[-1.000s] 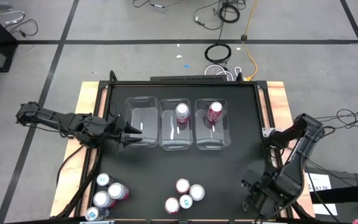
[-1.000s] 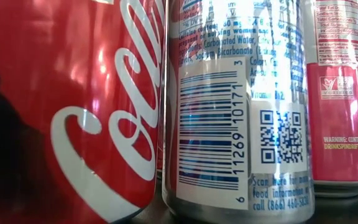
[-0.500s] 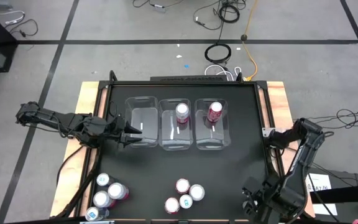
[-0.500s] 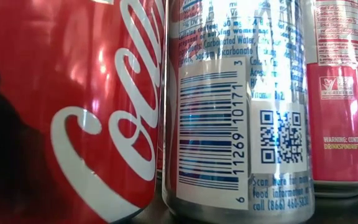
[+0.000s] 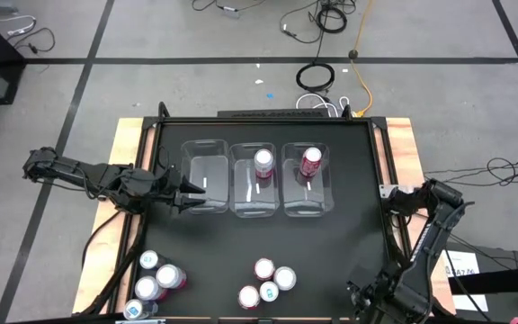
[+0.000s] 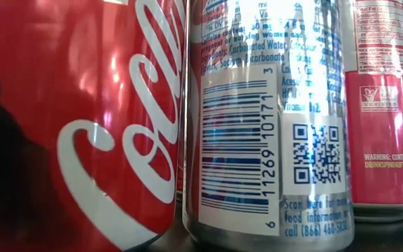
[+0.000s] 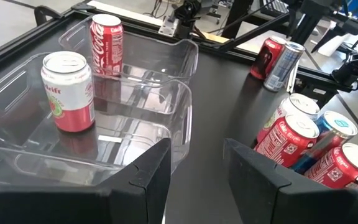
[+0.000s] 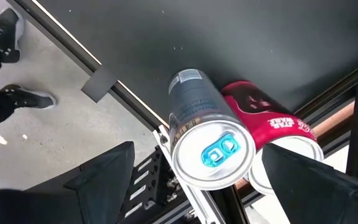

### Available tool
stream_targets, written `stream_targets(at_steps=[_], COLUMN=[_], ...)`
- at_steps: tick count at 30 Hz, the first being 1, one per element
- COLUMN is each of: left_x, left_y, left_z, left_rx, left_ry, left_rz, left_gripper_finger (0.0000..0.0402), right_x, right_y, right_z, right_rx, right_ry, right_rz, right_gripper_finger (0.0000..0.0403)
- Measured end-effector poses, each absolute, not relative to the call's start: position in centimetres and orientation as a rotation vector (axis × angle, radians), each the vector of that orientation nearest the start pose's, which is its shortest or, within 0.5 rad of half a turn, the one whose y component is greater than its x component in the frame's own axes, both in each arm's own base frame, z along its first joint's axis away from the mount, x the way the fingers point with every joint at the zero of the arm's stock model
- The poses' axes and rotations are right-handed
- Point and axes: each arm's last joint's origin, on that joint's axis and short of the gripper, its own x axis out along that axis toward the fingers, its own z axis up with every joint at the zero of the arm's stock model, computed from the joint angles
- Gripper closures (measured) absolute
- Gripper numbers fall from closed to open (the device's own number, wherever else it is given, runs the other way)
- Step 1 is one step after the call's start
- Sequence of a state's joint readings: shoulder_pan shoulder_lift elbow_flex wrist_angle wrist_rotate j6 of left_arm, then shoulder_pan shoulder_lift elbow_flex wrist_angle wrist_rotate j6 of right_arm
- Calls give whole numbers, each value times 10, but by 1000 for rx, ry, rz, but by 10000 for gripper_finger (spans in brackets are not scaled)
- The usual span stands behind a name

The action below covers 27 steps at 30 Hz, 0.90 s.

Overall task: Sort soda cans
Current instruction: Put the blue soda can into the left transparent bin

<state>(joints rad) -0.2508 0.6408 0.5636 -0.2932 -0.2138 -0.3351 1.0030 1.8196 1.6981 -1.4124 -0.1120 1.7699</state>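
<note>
Fingers on my right gripper (image 8: 191,180) stand wide apart with nothing between them, hanging above two cans at the table's near right corner: a silver-blue can (image 8: 205,140) and, touching it, a dark red can (image 8: 263,118); beyond the table edge in that wrist view I can see a person's shoes (image 8: 17,96) on the floor; my left gripper (image 5: 185,191) sits at the left end of the bin row, its fingers (image 7: 148,180) partly apart and gripping nothing, just beside the left clear bin (image 5: 205,180); the middle bin (image 5: 254,200) holds one pink-and-white can (image 5: 263,162) standing upright, and the right bin (image 5: 306,200) holds one red can (image 5: 310,161), also upright; a cluster of cans (image 5: 156,281) stands at the near left of the table (image 5: 349,180), and another cluster (image 5: 266,281) near the front centre (the low view is filled by three of them up close: a red can (image 6: 68,126), a silver can with a barcode (image 6: 264,126) and a pink can (image 6: 387,105)).
</note>
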Motion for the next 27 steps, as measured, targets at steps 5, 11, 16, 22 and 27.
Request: stream_targets(at_steps=[5, 11, 16, 22, 27], left_x=[144, 144, 144, 144, 144], left_y=[-31, -31, -30, -31, -31], left_z=[267, 267, 267, 267, 267], left_rx=[-246, -246, -246, -246, -246], left_ry=[363, 363, 363, 363, 363], left_rz=[24, 24, 24, 24, 24], left_gripper_finger=[244, 244, 244, 244, 244], right_x=[178, 175, 172, 174, 174], right_y=[291, 295, 297, 302, 300], right_z=[291, 288, 282, 265, 260], right_rx=[668, 701, 713, 761, 761], right_ry=[1612, 1600, 1593, 1586, 1576], right_rz=[-579, -609, -644, -615, -644], right_gripper_finger=[57, 57, 57, 58, 58])
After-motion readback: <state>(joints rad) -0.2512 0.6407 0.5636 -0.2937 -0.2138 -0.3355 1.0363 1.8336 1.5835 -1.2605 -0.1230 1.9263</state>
